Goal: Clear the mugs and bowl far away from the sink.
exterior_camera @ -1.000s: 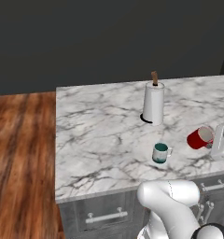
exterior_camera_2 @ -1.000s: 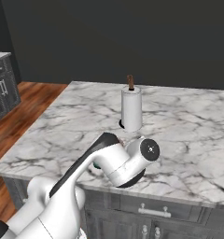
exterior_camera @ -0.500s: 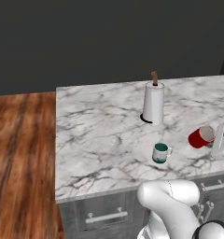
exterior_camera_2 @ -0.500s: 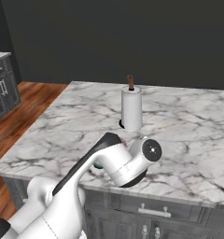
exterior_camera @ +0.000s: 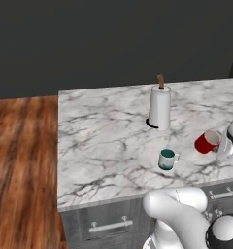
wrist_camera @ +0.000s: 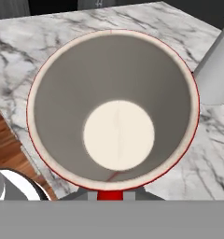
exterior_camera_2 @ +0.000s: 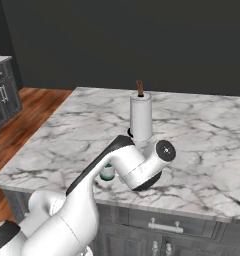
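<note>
Nearby, paper-towel roll (exterior_camera: 159,108) and white-and-teal mug (exterior_camera: 167,159) flank the red mug (exterior_camera: 207,142) — pincer (wrist_camera: 110,196) clamped on it.

A white and grey marble table (exterior_camera: 104,141) stands on dark grey cabinets (exterior_camera: 106,223) with silver bar handles. Behind it rises a plain dark wall (exterior_camera: 104,39). Reddish-brown wood plank floor (exterior_camera: 21,165) runs along one side, where another grey cabinet (exterior_camera_2: 3,92) stands.

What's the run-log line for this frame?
gripper: shut on red mug | red mug: tilted, on the counter | white-and-teal mug: upright on counter | paper towel roll: upright behind
</note>
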